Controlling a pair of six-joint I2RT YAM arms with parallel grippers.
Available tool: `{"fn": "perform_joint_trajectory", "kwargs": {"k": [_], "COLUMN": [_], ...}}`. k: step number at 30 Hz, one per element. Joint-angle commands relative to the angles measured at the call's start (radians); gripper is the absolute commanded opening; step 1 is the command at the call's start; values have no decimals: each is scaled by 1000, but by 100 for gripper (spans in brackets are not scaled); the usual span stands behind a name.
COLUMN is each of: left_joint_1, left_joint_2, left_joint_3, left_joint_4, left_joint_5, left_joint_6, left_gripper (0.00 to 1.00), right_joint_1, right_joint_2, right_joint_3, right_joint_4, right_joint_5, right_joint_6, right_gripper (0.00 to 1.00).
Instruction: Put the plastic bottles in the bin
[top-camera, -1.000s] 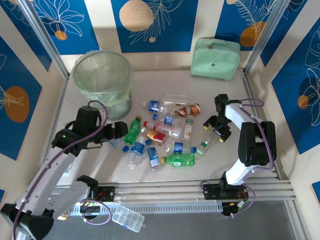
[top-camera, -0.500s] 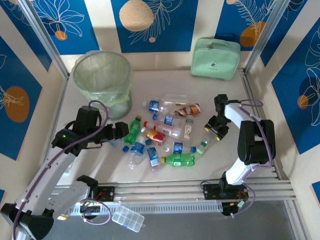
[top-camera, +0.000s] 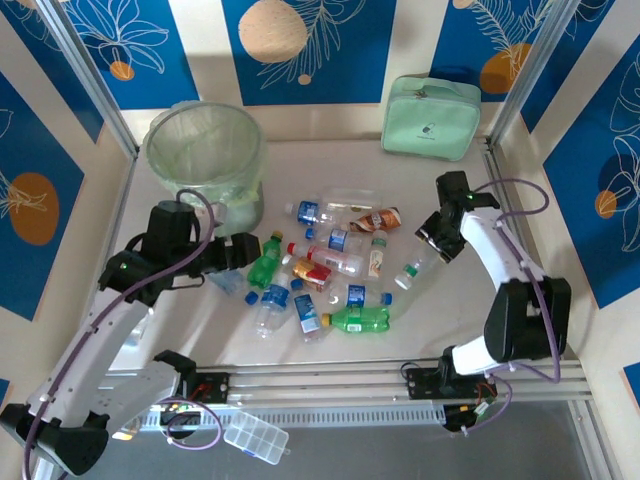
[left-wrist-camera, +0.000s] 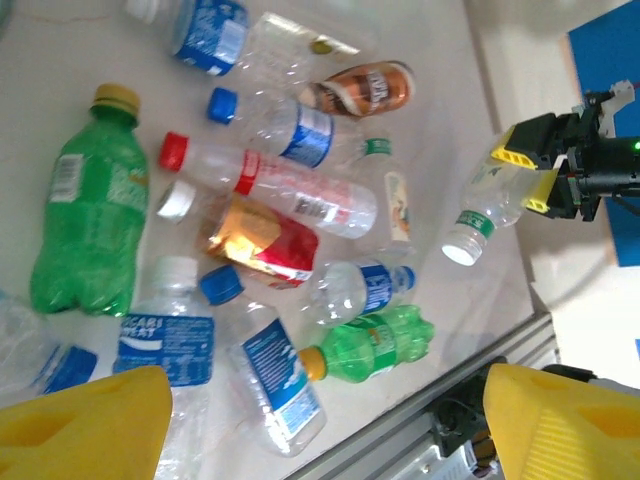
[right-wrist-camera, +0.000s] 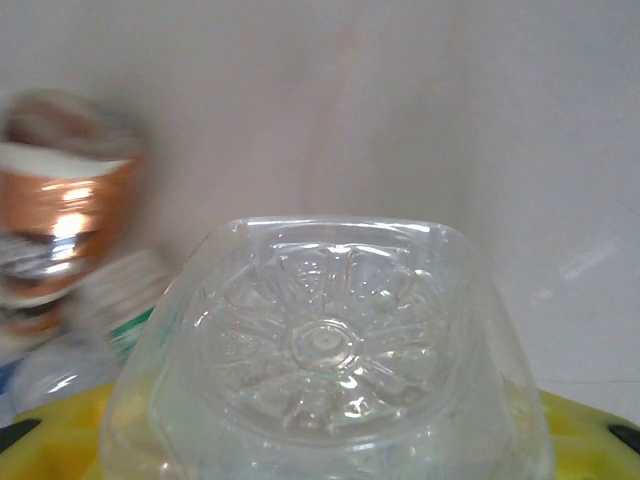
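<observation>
Clear green-labelled bottle (top-camera: 410, 270) clamped base-first in right claw (top-camera: 436, 243); left claw (top-camera: 238, 256) stands open over the other bottles (top-camera: 330, 262) near the bin (top-camera: 205, 150).

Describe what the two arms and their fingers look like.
The left arm and right arm have white links joined by bulky black joint housings, each trailing a looping purple cable. The left fingers and right fingers are bright yellow blocks. A small green light glows on the right arm.
</observation>
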Motion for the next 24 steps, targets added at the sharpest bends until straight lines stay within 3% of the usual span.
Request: {"fn": "perform_joint_trajectory", "kwargs": {"k": [1,7,10,13,18,21,24], "left_joint_1": [-33,-127,-181,-204,-207,-211,-211], "left_joint_2": [12,78,140,210,293,338,372], "left_joint_3": [20,14,47,58,-26,-56,-58], "left_joint_4": [126,301,328,400,866,1118,1237], "left_joint_5": [108,165,173,261,456,511,520], "left_joint_6": [-21,-54,-37,-54,-343,-484,-561], "left_gripper": [82,84,86,93,100,100,99], "right_joint_1": [54,154,173,178,181,181,187], "right_joint_2": [-101,-221,-218,-223,-245,-265,-272], "right_joint_3": [41,63,87,79,51,20,2], "right_joint_4": [12,99,126,223,410,541,660], "right_joint_5": [-80,-230,-365,-526,-713,-797,-870], "right_joint_6": [-16,-73,-82,-69,-33,22,76], "right_gripper": [47,46,46,46,47,47,47]}}
